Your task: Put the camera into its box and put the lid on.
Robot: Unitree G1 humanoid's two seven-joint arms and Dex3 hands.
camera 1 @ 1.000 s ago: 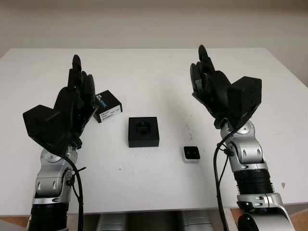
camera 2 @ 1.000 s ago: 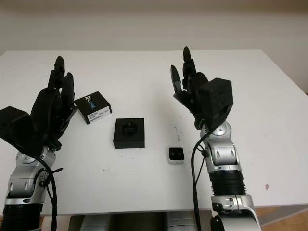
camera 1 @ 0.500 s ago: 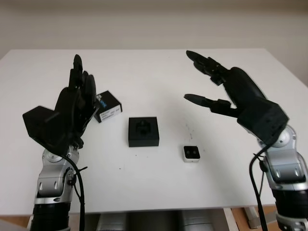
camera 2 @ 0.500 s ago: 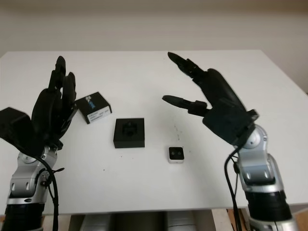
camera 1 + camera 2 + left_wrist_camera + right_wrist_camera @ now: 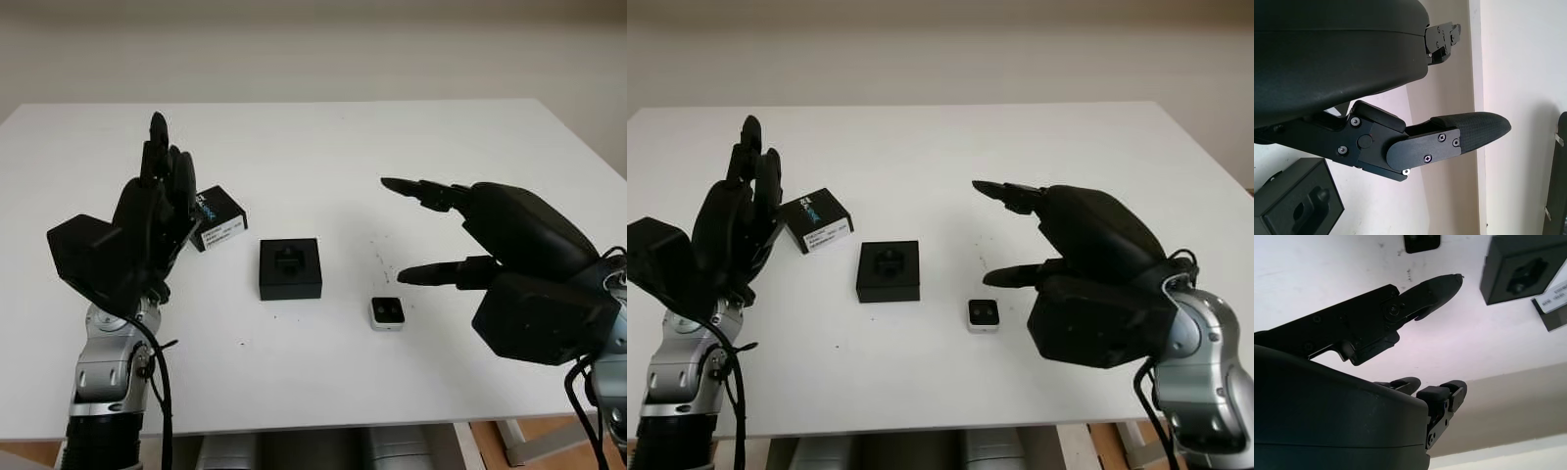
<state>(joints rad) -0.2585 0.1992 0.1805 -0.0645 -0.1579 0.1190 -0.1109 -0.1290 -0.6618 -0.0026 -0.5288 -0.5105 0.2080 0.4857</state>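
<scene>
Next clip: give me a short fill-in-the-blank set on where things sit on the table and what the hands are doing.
1. The small camera lies on the white ____.
2. The open box sits between the camera and the ____.
3. The right hand, above the table near the camera, holds ____.
4. The left hand is raised beside the ____.

Missing words: table; lid; nothing; lid

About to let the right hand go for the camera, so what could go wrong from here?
1. The camera is small and lies flat on the table; the open right hand above it may push it instead of gripping.
2. The open box sits close beside it and could be knocked.
3. The lid lies near the raised, open left hand, which may nudge it.
</scene>
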